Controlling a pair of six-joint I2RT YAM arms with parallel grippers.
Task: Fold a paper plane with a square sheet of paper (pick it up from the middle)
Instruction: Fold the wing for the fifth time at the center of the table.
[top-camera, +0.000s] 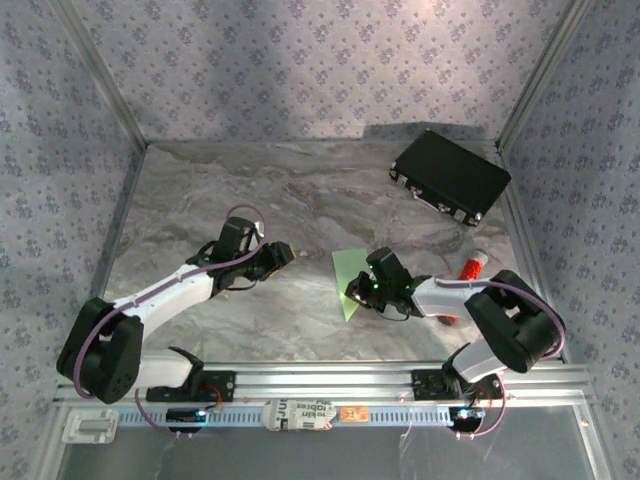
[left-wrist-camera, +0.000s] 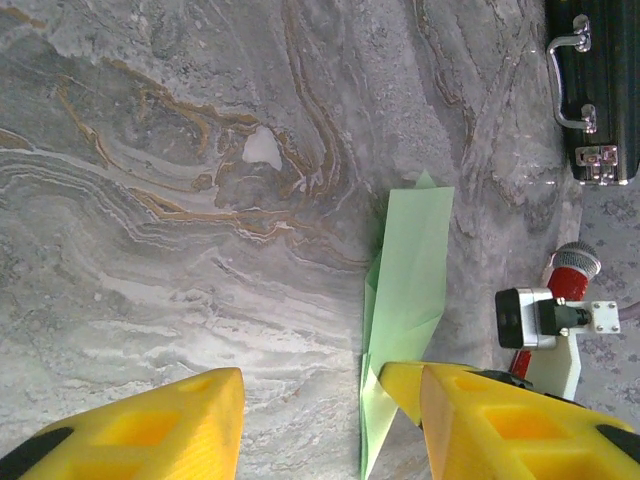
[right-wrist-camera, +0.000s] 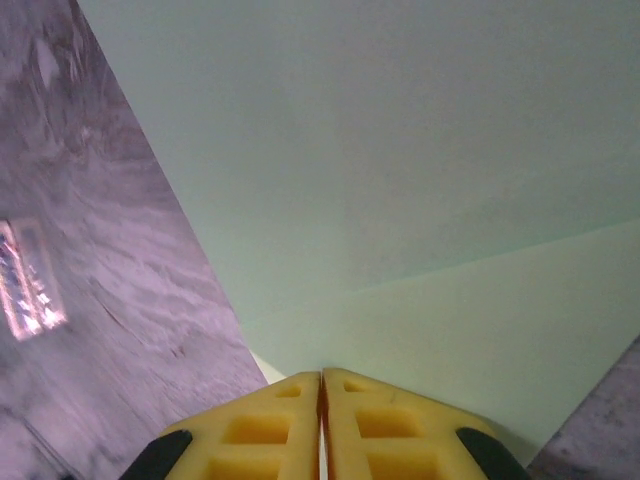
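The square sheet of paper (top-camera: 349, 277) is pale green and folded into a long pointed shape with a crease. It lies on the marble table near the middle right. My right gripper (top-camera: 362, 291) is shut, its yellow fingertips (right-wrist-camera: 321, 385) pressed against the paper (right-wrist-camera: 400, 180), with nothing visibly between them. In the left wrist view the paper (left-wrist-camera: 412, 285) runs lengthwise, with the right gripper's tip (left-wrist-camera: 405, 385) resting on it. My left gripper (top-camera: 284, 254) is open a short way left of the paper, with bare marble between its fingers (left-wrist-camera: 150, 430).
A black case (top-camera: 450, 176) lies at the back right by the wall, its metal handle (left-wrist-camera: 568, 80) showing. A red microphone lies beneath the right arm. Patterned walls and a metal frame (top-camera: 120, 215) bound the table.
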